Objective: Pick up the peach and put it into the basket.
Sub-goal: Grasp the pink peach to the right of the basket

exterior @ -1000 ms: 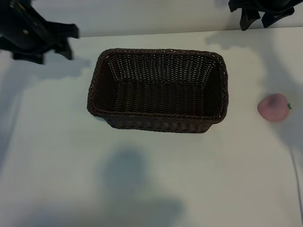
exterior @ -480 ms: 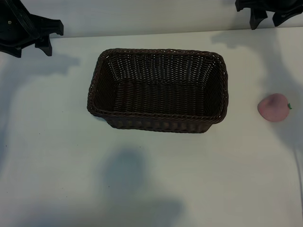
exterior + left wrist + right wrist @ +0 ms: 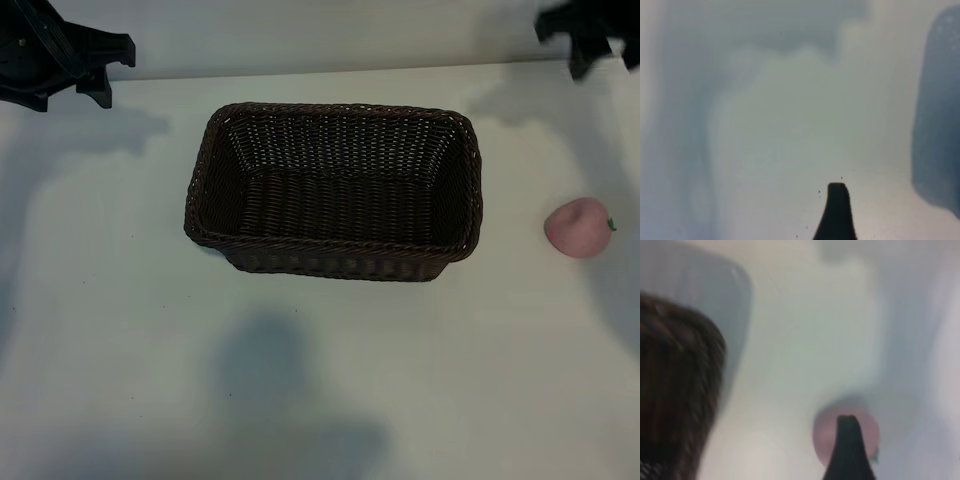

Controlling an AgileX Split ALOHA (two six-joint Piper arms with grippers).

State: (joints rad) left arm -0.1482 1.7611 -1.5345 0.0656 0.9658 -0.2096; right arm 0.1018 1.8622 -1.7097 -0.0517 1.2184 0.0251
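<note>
The peach (image 3: pixel 578 227), small, round and pale pink, lies on the white table near its right edge, well to the right of the basket. The basket (image 3: pixel 330 190), dark-brown wicker and rectangular, stands in the middle with nothing inside. My right gripper (image 3: pixel 605 55) hangs at the far right corner, beyond the peach and apart from it, open and holding nothing. In the right wrist view one dark finger (image 3: pixel 847 450) overlaps the peach (image 3: pixel 824 435), with the basket's (image 3: pixel 675 390) rim off to one side. My left gripper (image 3: pixel 70 95) is open at the far left corner.
The white table (image 3: pixel 320 380) runs wide and bare in front of the basket and between basket and peach. Soft shadows of the arms fall on it. In the left wrist view one finger (image 3: pixel 837 215) shows over bare table.
The right gripper has shifted to the right, toward the peach's side. The left gripper drew back toward the far left corner early on, then held. Peach and basket have not moved.
</note>
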